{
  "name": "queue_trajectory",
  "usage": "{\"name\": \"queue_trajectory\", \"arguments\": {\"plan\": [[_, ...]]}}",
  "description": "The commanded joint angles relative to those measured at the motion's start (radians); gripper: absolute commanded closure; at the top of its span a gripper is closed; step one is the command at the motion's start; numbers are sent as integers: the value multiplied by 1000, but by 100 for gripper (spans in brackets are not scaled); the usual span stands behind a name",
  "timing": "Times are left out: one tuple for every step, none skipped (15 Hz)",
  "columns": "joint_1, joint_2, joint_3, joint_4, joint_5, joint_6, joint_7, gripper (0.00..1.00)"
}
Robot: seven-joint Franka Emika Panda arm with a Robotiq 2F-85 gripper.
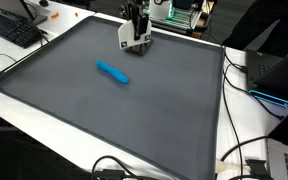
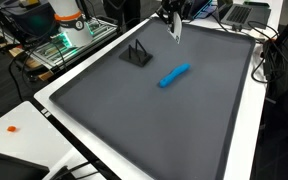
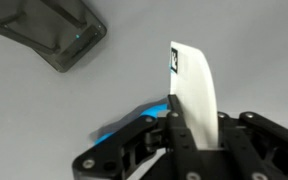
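My gripper (image 3: 184, 125) is shut on a white card (image 3: 194, 85) that points down from between its fingers. In both exterior views the gripper (image 1: 136, 18) (image 2: 171, 10) hangs over the far part of a grey mat (image 1: 134, 110) (image 2: 154, 110), holding the card (image 1: 129, 35) (image 2: 176, 30) above it. A black angled stand (image 2: 136, 55) (image 3: 49, 35) sits on the mat close by, apart from the card. A blue marker-like stick (image 1: 112, 72) (image 2: 174, 75) lies flat near the mat's middle; in the wrist view a bit of it (image 3: 134, 118) shows behind my left finger.
The mat lies on a white table (image 2: 24, 115). A keyboard (image 1: 14, 28) sits off the mat's corner. Cables (image 1: 246, 150) and a laptop (image 2: 242, 12) line one side. Electronics with green lights (image 1: 179, 15) (image 2: 59, 45) stand beyond the far edge.
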Motion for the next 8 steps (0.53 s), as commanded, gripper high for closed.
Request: {"name": "queue_trajectory", "arguments": {"plan": [[-7,65,14,83,38,-67,-217,98],[-7,78,14,99,37,-82,-273,98],[-8,89,14,115,33,-98,-327,98],[-8,98,13,128,29,-115,-382,98],[-10,105,13,139,25,-137,-435,98],[-12,111,13,151,19,-158,-484,98],[1,90,4,119,16,-111,-396,98],[1,95,4,127,16,-115,-409,90]]}}
